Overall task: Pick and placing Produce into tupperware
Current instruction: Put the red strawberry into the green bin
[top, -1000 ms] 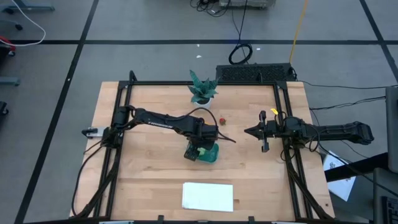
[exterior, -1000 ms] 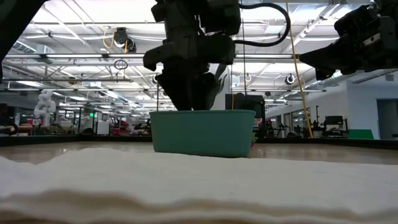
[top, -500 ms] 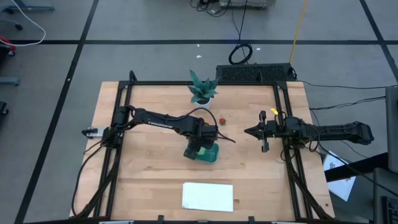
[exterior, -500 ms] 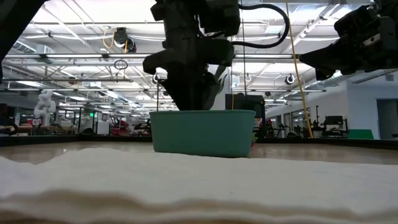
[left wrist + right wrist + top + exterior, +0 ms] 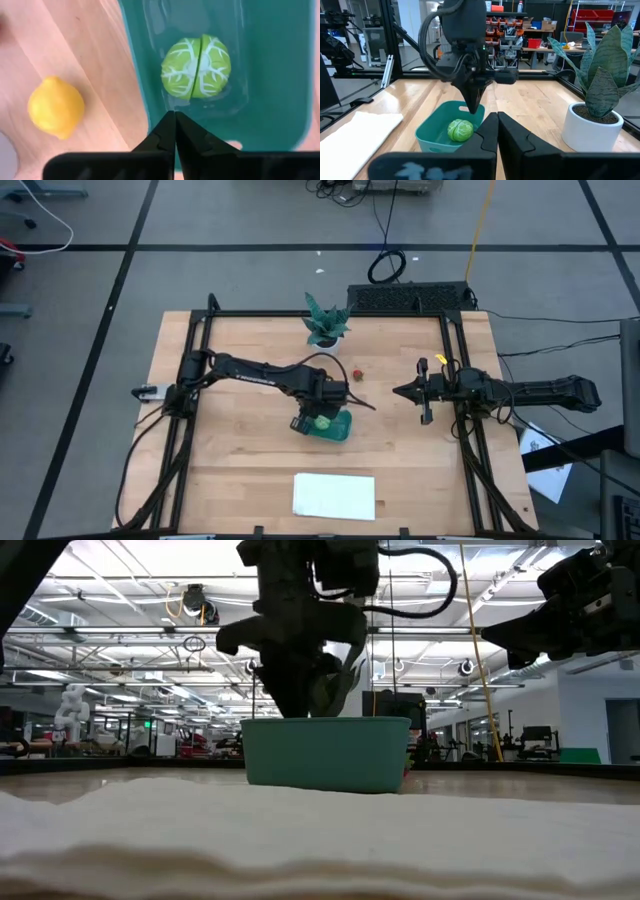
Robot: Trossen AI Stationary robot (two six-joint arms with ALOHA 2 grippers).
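left tool (image 5: 175, 116) shut, empty, above tupperware (image 5: 280, 75) | cabbage (image 5: 196, 66) inside | wrist view alone shows lemon (image 5: 55, 106) outside

Three produce pieces — green (image 5: 196, 66), yellow (image 5: 55, 106), red (image 5: 357, 375) — one tupperware (image 5: 280, 75).

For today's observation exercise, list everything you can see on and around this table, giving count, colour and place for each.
Cabbage: one, light green, inside the tub.
Lemon: one, yellow, on the table beside the tub.
Red piece: one, dark red, on the table behind the tub.
Tub: one, teal, table centre.
Plant: one, green, white pot, back edge.
Sheet: one, white, front edge.
Table: one, light wood.
Left gripper: fingers shut, above the tub.
Right gripper: fingers shut, waiting at right.
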